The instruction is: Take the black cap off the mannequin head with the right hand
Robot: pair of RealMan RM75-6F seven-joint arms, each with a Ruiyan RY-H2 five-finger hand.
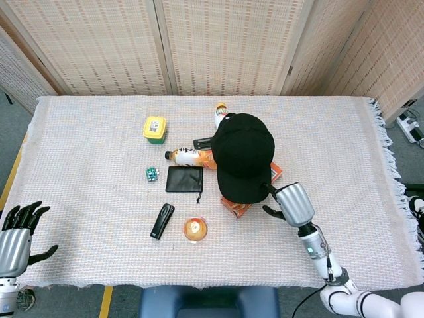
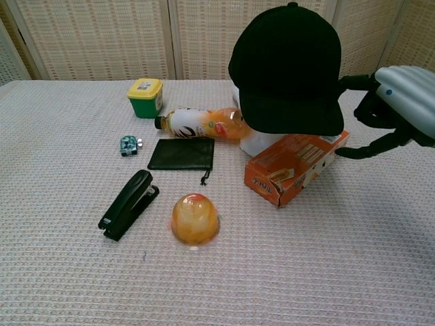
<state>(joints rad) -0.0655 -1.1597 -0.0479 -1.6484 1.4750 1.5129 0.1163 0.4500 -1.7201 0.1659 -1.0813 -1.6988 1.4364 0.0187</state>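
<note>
One black cap (image 2: pixel 286 68), smooth fabric, domed, still on the white mannequin head (image 2: pixel 262 141), brim over one orange carton (image 2: pixel 297 166). Right hand (image 2: pixel 394 112) just beside the cap's brim, fingers spread, gripping nothing. Left hand (image 1: pixel 14 240) well apart from the cap, open, empty. Left of the cap: one bottle (image 2: pixel 202 123), one flat black pouch (image 2: pixel 181 154), one stapler (image 2: pixel 128 204), one amber dome (image 2: pixel 195 217), all on the woven-cloth-covered table (image 2: pixel 81 272).

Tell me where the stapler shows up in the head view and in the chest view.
Head view: the stapler lies low, left of centre, just left of the orange dome.
Chest view: the stapler lies lower left, again just left of the orange dome.
Shared landmark: the black pouch, just beyond the stapler in both.
</note>
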